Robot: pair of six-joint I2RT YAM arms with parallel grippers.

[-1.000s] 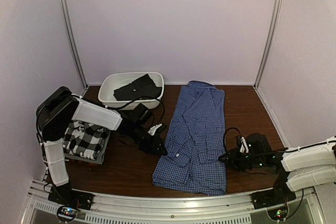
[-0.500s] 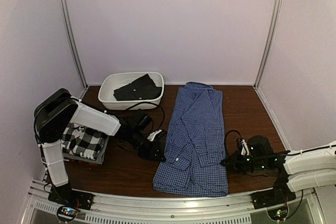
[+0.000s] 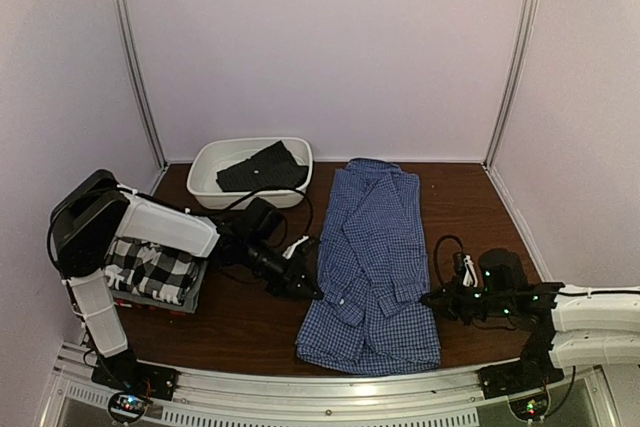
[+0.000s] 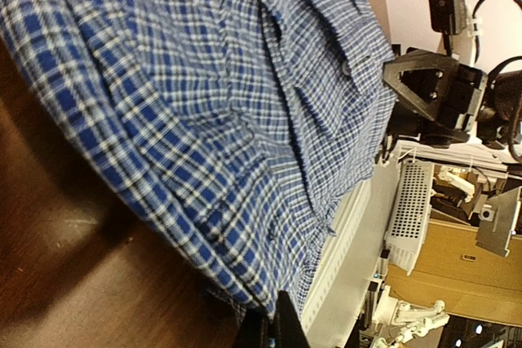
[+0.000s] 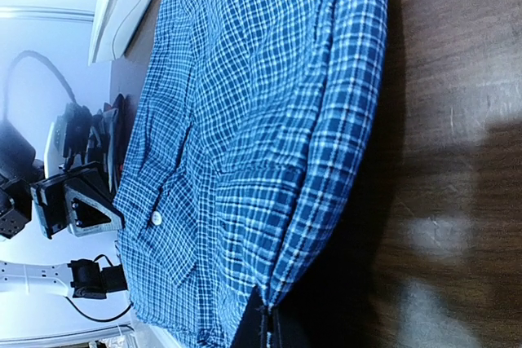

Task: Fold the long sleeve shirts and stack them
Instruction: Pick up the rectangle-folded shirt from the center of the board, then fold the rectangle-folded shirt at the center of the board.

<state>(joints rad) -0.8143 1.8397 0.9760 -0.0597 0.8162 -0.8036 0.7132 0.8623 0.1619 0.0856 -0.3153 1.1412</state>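
Observation:
The blue-and-white check shirt point(image 3: 375, 247) lies lengthwise in the middle of the table, sleeves folded in. My left gripper point(image 3: 306, 289) is at its left edge, low on the table. In the left wrist view the gripper point(image 4: 273, 330) is shut on the shirt's point(image 4: 204, 103) edge. My right gripper point(image 3: 430, 300) is at the shirt's right edge. In the right wrist view it point(image 5: 265, 328) is shut on the folded edge of the shirt point(image 5: 245, 120). The black-and-white plaid shirt point(image 3: 155, 269) lies folded on top of a stack at the left.
A white oval basin point(image 3: 205, 172) with a dark garment point(image 3: 262, 167) in it stands at the back left, close behind the left arm. The table's metal front rail point(image 3: 340, 387) runs just below the shirt's near hem.
Both grippers have stayed on the shirt's side edges while it slid slightly towards the near edge and right. The left arm's shoulder has swung left.

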